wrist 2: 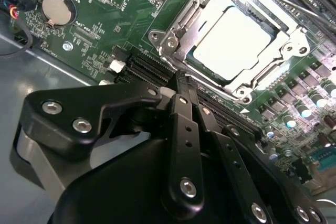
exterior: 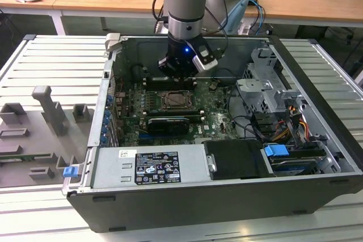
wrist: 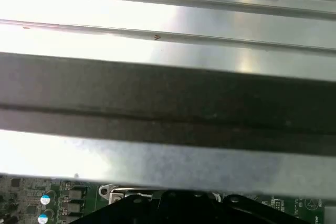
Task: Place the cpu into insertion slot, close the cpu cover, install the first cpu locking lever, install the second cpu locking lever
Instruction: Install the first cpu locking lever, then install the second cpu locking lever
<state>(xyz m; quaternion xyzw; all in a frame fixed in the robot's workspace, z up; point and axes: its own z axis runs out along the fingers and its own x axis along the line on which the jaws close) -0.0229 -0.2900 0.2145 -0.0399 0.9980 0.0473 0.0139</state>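
My fingers (wrist 2: 181,85) pinched together, empty. CPU (wrist 2: 231,43) seated in slot (wrist 2: 173,43), cover (wrist 2: 262,74) down over it, at my 1 o'clock. Judgement: levers next; press straight, avoid cover.

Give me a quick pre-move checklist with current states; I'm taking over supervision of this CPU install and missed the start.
1. cpu seated in the insertion slot: ok, pale face sits flat in the socket.
2. cpu cover closed over the chip: ok, the frame looks down around it.
3. Locking levers latched: cannot tell.
4. gripper empty: ok, fingers together, nothing between them.
5. Gripper apart from the socket: ok, tips sit beside the frame.
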